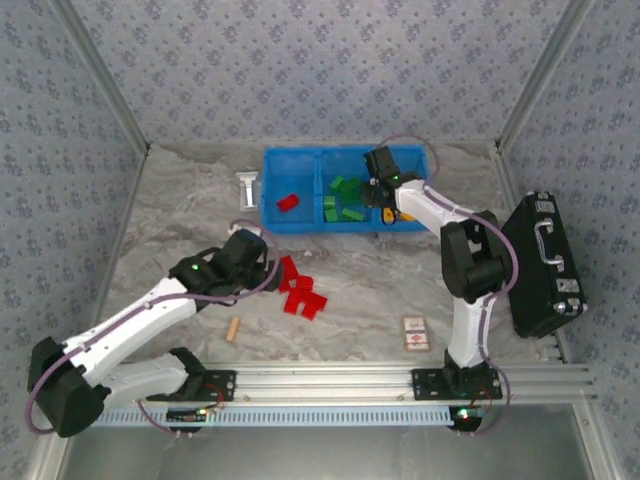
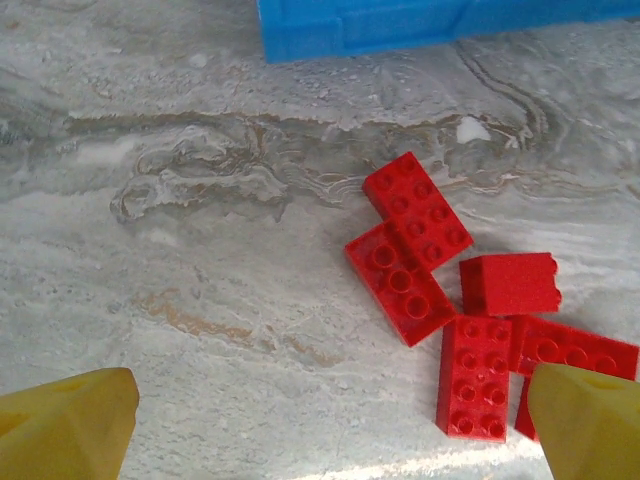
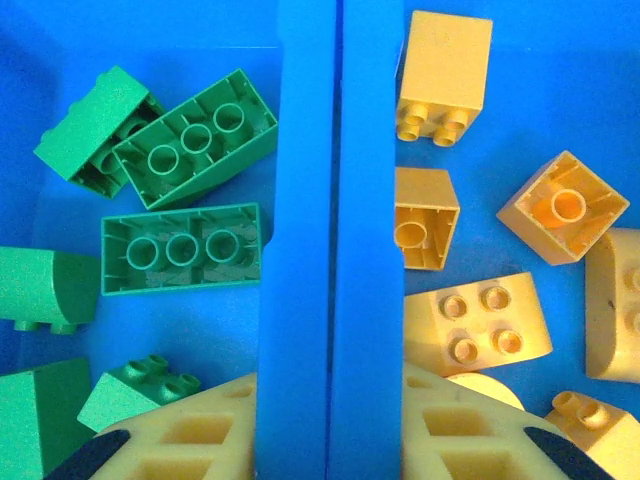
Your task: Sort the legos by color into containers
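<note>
Table [image 1: 380, 285]: stick [image 1: 233, 329], possibly wooden, near legos [image 1: 300, 292]

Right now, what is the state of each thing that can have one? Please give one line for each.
left gripper: open, empty.
right gripper: partly open, around the blue divider.
red legos: loose on the table, unsorted.
single red lego: sorted, in the left compartment.
green legos: sorted, in the middle compartment.
yellow legos: sorted, in the right compartment.
black case: shut.
</note>
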Tool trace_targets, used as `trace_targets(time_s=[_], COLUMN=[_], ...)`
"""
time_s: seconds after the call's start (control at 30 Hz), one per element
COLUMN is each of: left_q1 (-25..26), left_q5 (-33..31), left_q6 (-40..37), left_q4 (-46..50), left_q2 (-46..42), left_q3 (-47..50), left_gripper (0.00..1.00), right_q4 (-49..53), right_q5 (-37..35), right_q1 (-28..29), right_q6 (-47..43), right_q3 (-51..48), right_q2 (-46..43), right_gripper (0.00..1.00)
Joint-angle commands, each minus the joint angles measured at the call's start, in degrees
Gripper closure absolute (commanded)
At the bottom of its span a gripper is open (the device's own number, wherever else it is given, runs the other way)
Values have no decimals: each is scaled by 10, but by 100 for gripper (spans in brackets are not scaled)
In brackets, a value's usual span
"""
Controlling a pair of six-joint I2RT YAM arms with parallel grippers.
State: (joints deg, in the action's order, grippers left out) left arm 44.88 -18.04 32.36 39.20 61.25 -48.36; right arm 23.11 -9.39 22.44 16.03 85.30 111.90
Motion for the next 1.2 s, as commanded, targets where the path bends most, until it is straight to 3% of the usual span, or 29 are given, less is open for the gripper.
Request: trace_targets(time_s=[0.0, 0.07, 0.1, 0.13, 0.17, 0.27, 0.57, 0.9, 1.17], left_q1=[24, 35, 39, 45, 49, 55, 60, 65, 67], left_q5=[-61, -67, -68, -69, -69, -70, -73, -58, -51], left_q6=[96, 115, 124, 131, 140, 163, 172, 175, 194], left_q4=[-8, -19, -26, -35, -42, -52, -94, -97, -68], left_q2=[24, 48, 60, 74, 89, 134, 243, 339, 336], left_q3=[8, 12, 12, 12, 10, 1, -23, -78, -67], left_gripper=[0, 0, 0, 0, 0, 4, 18, 19, 19], right_q4=[53, 54, 53, 49, 44, 26, 35, 15, 10], right_q5=[13, 11, 11, 9, 9, 9, 19, 52, 66], right_q1=[13, 14, 13, 13, 12, 11, 8, -23, -44], right_q6=[-8, -4, -3, -2, -2, -7, -43, -36, -43], right_q3=[-31, -47, -53, -63, -71, -85, -101, -158, -165], right_q2=[-38, -53, -60, -70, -80, -118, -234, -284, -291], right_gripper=[69, 63, 52, 33, 23, 12, 12, 12, 12])
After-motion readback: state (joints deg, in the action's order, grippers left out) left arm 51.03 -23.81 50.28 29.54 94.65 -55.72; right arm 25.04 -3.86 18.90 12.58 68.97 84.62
